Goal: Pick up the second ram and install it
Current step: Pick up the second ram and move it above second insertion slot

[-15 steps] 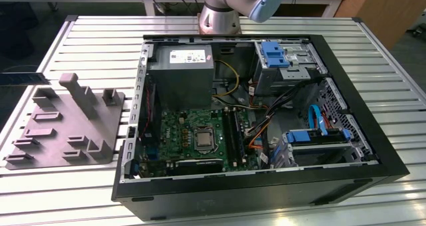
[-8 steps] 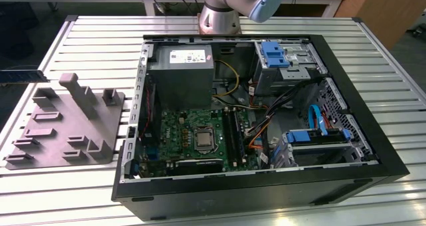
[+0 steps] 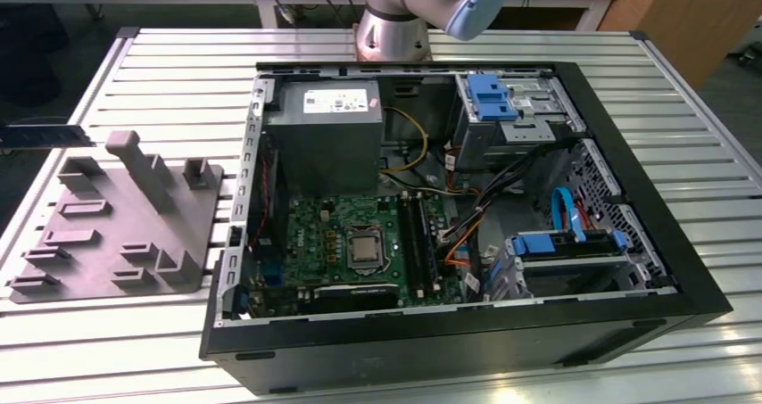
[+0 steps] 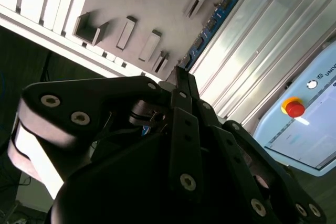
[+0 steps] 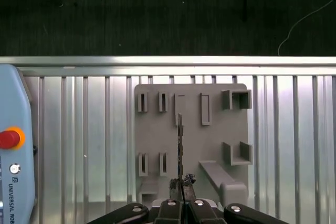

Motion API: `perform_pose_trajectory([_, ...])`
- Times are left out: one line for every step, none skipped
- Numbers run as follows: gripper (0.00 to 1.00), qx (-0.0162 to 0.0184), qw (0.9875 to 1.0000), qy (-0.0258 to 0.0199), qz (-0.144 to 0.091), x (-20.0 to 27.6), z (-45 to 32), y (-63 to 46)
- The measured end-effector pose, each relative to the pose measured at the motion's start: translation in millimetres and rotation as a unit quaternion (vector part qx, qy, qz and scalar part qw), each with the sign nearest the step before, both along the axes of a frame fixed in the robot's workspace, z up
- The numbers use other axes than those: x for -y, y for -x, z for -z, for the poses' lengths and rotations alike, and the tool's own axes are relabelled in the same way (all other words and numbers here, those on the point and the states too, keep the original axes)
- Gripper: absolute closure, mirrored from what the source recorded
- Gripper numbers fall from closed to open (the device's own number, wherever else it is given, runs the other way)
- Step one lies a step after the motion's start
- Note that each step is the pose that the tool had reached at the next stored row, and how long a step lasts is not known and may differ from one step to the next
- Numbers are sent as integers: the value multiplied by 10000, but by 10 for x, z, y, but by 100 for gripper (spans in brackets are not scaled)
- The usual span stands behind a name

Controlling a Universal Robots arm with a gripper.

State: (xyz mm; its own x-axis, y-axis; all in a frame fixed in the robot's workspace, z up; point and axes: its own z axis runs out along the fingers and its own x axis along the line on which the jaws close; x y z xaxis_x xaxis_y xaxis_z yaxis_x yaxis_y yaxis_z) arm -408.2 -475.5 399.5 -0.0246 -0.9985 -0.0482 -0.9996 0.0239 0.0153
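The hand (image 5: 181, 182) is closed narrow on one end of the second ram (image 5: 180, 145), its black fingers (image 5: 173, 184) pinching the stick from both flat sides. In the first wrist view the ram is seen edge-on as a thin dark line running out from the fingertips over the grey fixture (image 5: 210, 145). In the second wrist view the hand (image 4: 178, 76) holds the same stick (image 4: 210, 24), whose blue-green face with small chips runs along the fixture (image 4: 157, 3). In the exterior view the ram (image 3: 45, 136) shows at the exterior view's left edge, level and lengthwise, just beside the fixture's tall post (image 3: 125, 150).

The fixture (image 3: 107, 243) lies flat on the slatted metal tabletop (image 3: 155, 74), close to its edge on the exterior view's left. The open computer case (image 3: 476, 350) takes up the middle of the tabletop, with the green motherboard (image 3: 334, 234) and its long black slots (image 3: 413, 234) lying inside. The arm's base (image 3: 393, 29) stands at the tabletop's far edge behind the case. A pale blue pendant (image 5: 13, 192) with a red button (image 5: 8, 139) rests on the tabletop, well apart from the fixture
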Motion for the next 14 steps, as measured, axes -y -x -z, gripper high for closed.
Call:
perform_pose_trajectory([89,0,10000,0,0,0,0,-25])
perform_pose_trajectory([89,0,10000,-1,0,0,1,-55])
perform_pose_trajectory([89,0,10000,-1,0,0,1,-85])
perform_pose_trajectory([89,0,10000,0,0,0,0,-117])
perform_pose_trajectory([89,0,10000,-1,0,0,1,-149])
perform_pose_trajectory([89,1,10000,-1,0,0,2,-181])
perform_pose_trajectory([89,0,10000,-1,0,0,1,-213])
perform_pose_trajectory([89,0,10000,0,0,0,1,-245])
perform_pose_trajectory([89,0,10000,-1,0,0,1,-279])
perform_pose_trajectory([89,0,10000,-1,0,0,2,-317])
perform_pose_trajectory([89,0,10000,-1,0,0,2,-355])
perform_pose_trajectory([89,1,10000,-1,0,0,2,-397])
perform_pose_trajectory([89,0,10000,-1,0,0,2,-437])
perform_pose_trajectory([89,0,10000,-1,0,0,2,-478])
